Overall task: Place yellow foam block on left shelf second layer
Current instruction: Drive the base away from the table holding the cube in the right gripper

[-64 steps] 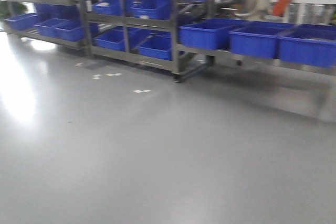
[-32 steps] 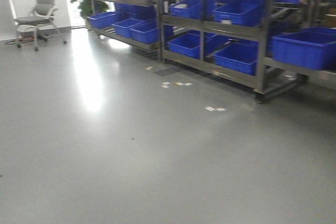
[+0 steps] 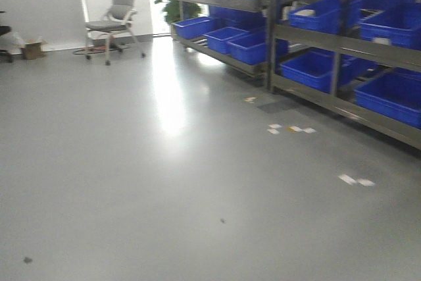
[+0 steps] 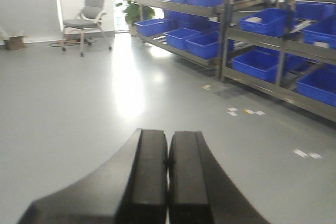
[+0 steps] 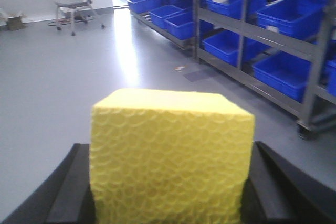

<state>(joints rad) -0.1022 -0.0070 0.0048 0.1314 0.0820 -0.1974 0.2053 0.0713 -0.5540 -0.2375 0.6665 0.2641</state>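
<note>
Base swinging left: shelves (image 3: 329, 39) slid to frame right, chair (image 3: 116, 12) now visible. Right gripper (image 5: 170, 192) pinches yellow foam block (image 5: 170, 150); left gripper (image 4: 168, 171) jaws pressed together, empty. Placement not yet begun.

- Nothing legible is showing in any view: no word, number or brand.
- Pale tags (image 3: 381, 41) are showing on some bins (image 3: 316, 70) at the right of the front view, but they are too blurred and small to read.
- White slips (image 3: 355, 179) are lying on the floor (image 3: 131, 182) at lower right of the front view. Any print on them is not resolving.
- The block (image 5: 170, 156), filling the lower middle of the right wrist view, is showing only a scale-like pressed pattern, with no lettering to read.
</note>
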